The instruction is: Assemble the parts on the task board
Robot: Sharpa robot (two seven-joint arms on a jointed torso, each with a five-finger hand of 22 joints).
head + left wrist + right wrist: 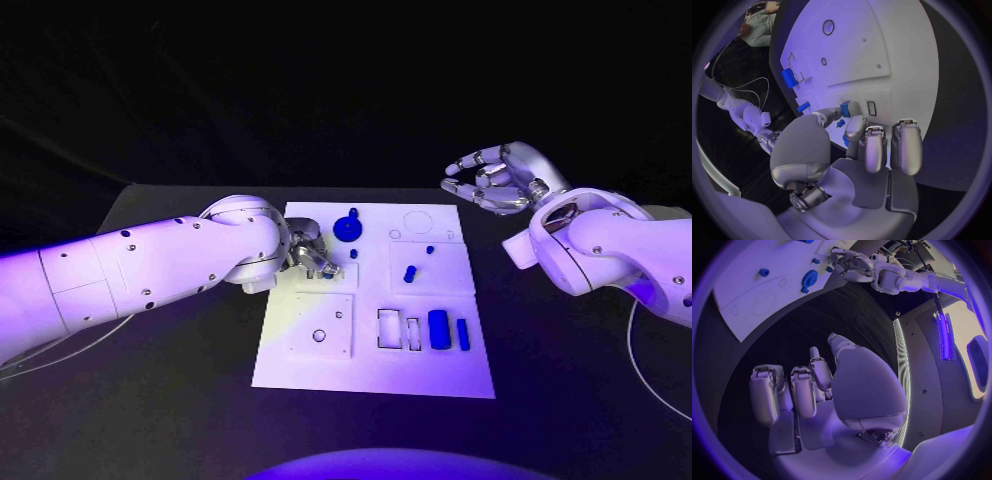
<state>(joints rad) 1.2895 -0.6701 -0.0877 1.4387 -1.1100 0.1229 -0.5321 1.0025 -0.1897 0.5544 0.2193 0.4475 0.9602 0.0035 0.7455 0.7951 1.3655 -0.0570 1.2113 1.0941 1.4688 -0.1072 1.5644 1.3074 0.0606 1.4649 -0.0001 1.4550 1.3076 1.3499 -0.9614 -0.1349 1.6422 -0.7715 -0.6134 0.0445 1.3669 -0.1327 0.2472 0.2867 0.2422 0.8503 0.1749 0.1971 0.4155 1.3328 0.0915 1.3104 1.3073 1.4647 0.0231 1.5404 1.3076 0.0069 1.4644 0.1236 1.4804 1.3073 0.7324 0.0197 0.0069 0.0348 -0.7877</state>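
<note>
The white task board [310, 375] lies in the middle of the table. My left hand [309, 253] is low over the board's left edge. In the left wrist view its thumb and a finger pinch a small blue part [844, 108] just above the board [898, 60]. A round blue part [348, 228] and a small blue peg [410, 272] stand on the board further in. A blue cylinder [438, 329] and a thin blue bar [463, 333] lie beside empty slots near the front right. My right hand [496, 177] hangs raised beyond the board's far right corner, fingers apart and holding nothing.
Empty rectangular slots [391, 328] and a square recess [319, 338] mark the board's near half, and a ring outline [420, 222] its far right. Dark tabletop [562, 380] surrounds the board. The right wrist view shows the board [742, 310], the round blue part [809, 279] and my left hand [851, 265].
</note>
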